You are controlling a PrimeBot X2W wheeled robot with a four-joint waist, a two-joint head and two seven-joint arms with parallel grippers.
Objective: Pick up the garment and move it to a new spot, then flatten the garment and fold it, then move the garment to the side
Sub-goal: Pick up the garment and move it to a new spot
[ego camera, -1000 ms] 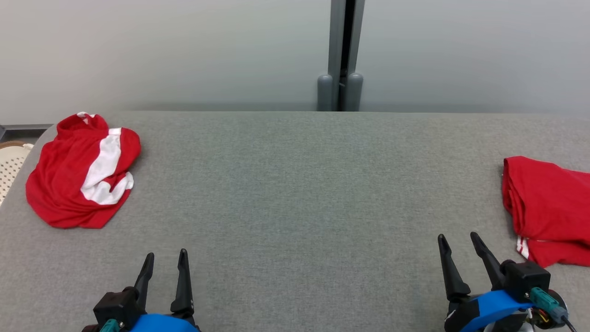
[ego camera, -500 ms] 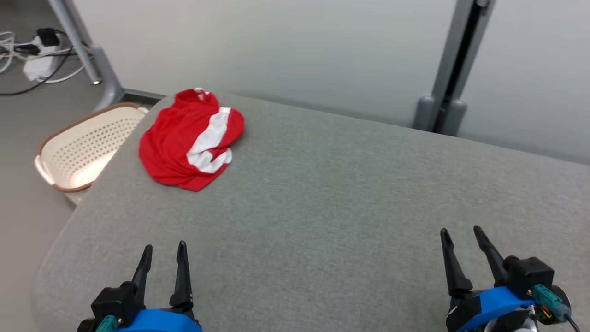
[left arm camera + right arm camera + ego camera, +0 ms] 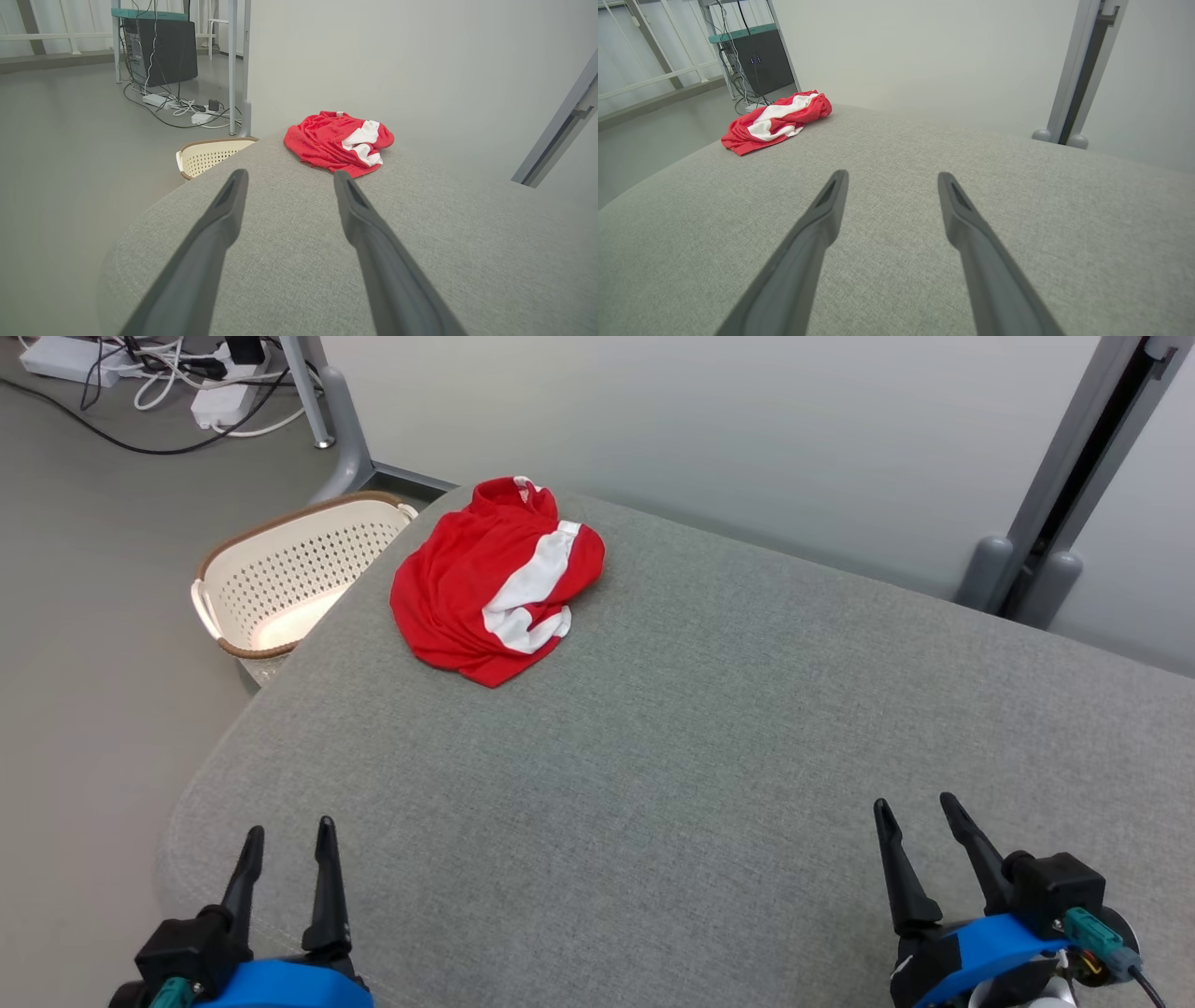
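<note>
A crumpled red garment (image 3: 495,583) with a white stripe lies in a heap near the far left corner of the grey padded table (image 3: 709,728). It also appears as the garment (image 3: 338,147) ahead of the left fingers and as the garment (image 3: 775,119) far to the upper left of the right fingers. My left gripper (image 3: 288,831) hovers open over the table's near left edge, well short of the heap. My right gripper (image 3: 913,807) hangs open at the near right, empty, far from the cloth.
A cream perforated laundry basket (image 3: 289,574) with a brown rim stands on the floor beside the table's left edge, close to the garment. Cables and power strips (image 3: 187,378) lie on the floor beyond. A grey post (image 3: 1055,523) rises behind the table at right.
The head camera has swung to the left, so the heap sits nearer the middle and the basket and floor show. A second red garment at the right has left the picture. Both grippers stay open.
</note>
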